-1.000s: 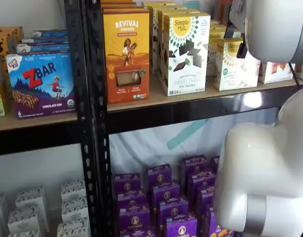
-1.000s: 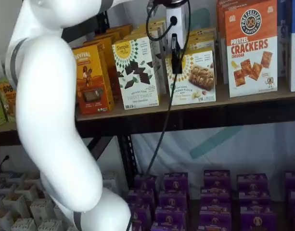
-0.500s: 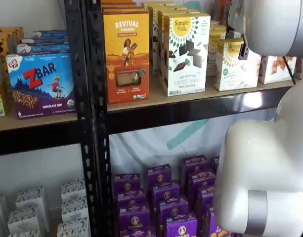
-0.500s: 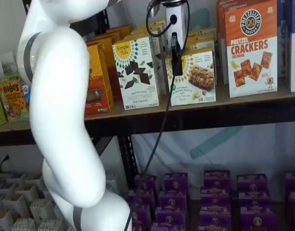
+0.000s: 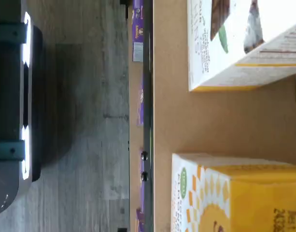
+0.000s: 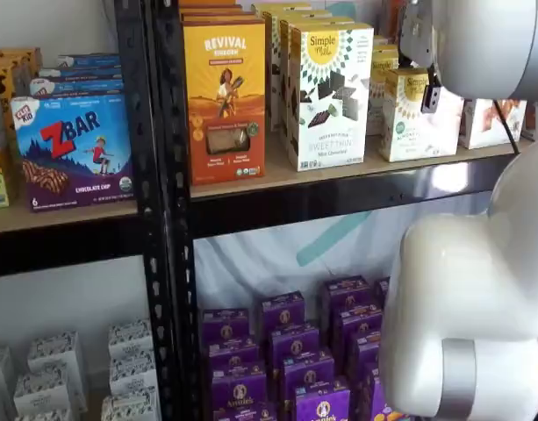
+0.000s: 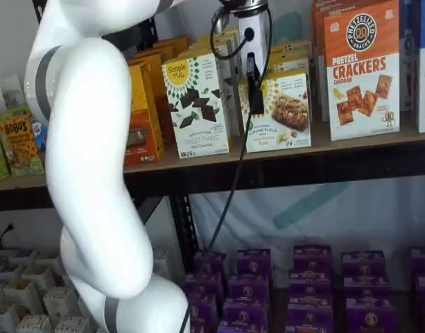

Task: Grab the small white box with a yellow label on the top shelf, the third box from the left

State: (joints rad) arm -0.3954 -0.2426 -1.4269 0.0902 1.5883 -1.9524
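Yellow-topped, the small white box (image 7: 278,111) stands on the top shelf (image 7: 351,142), beside the taller Sweet Thins box (image 7: 197,105). My gripper (image 7: 254,87) hangs at its front corner; whether the fingers are parted, I cannot tell. Descending off-centre, I judge I could topple it backward.

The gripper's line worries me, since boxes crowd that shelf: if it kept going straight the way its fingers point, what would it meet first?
Probably the small white box: the gripper hangs fingers-down at its front left corner. Depth is unclear; it could slip in front and reach the top shelf instead.
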